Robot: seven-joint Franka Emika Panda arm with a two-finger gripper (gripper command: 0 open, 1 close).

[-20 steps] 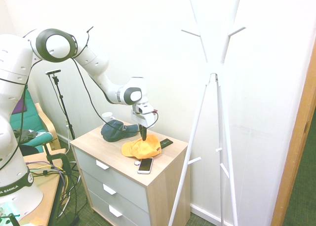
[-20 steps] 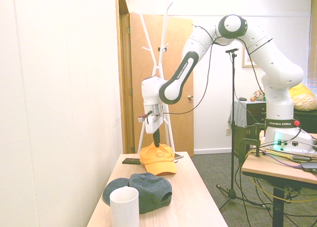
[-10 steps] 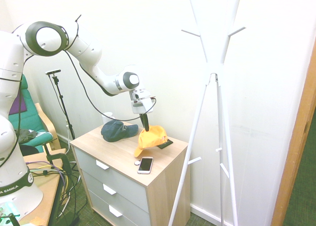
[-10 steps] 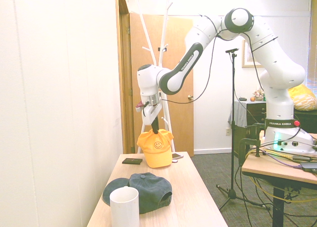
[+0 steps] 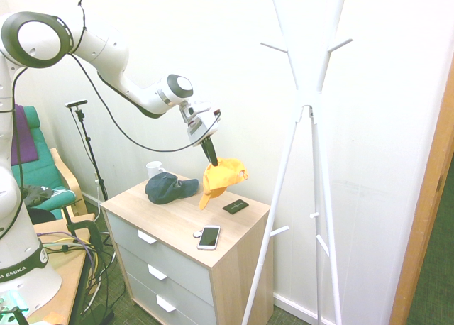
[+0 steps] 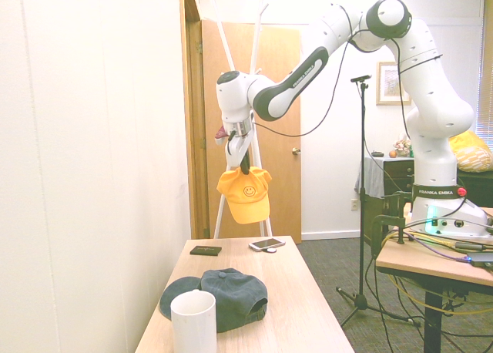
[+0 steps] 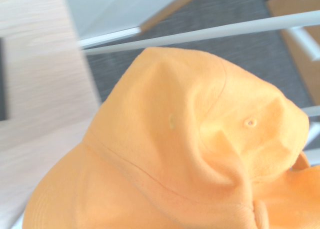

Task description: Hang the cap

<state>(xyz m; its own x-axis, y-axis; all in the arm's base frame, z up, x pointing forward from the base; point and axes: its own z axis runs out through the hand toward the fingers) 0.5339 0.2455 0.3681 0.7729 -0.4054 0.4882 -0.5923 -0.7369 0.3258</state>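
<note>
The yellow-orange cap [image 5: 220, 177] hangs in the air above the wooden dresser [image 5: 177, 222], brim pointing down. My gripper [image 5: 211, 157] is shut on the top of its crown. From the other side the cap [image 6: 245, 194] shows a smiley face, and the gripper [image 6: 244, 166] pinches it from above. Orange fabric of the cap [image 7: 180, 159] fills most of the wrist view. The white coat stand [image 5: 306, 98] rises to the right of the dresser, its pegs both above and below the cap. In the second exterior view the coat stand [image 6: 254, 52] is behind the arm.
On the dresser lie a dark navy cap [image 5: 167, 187], a white mug [image 5: 153, 169], a phone [image 5: 208, 237], a black flat object [image 5: 235, 206] and a small round white thing [image 5: 197, 233]. A wooden door [image 6: 269, 137] stands behind the coat stand. A green chair [image 5: 32, 169] sits at left.
The gripper has lifted the yellow-orange cap off the dresser top and carried it upward; the cap now hangs free with its brim down. The arm has stretched higher.
</note>
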